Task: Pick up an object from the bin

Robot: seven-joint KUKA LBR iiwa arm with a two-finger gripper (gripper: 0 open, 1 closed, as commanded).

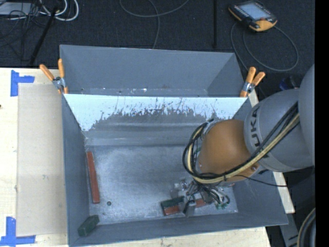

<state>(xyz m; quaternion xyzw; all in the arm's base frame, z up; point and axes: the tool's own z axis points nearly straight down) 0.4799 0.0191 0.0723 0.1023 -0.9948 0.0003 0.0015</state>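
Here, a grey metal bin point(72, 153) is seen from above, with the gripper point(189, 198) low over its floor. Just above the gripper are the wrist's rounded orange cover point(221, 147) and loops of black and yellow cable point(194, 153), which hide part of the tool. Whether the gripper is clenched or released cannot be told.

Around it lies a small cluster. A small dark rectangular block point(169, 207) is just beside the gripper, toward the view's left and slightly nearer the bin's front wall. A small red piece point(187, 207) sits right below the gripper tip. A bit of green point(222, 205) shows on the gripper's other side.

Well apart from the gripper, far to the view's left, a long reddish-brown stick point(92, 177) lies along the side wall. A dark green block point(88, 225) sits in the front corner beyond it.

The letters "KU" can be read on the grey arm point(277, 133).
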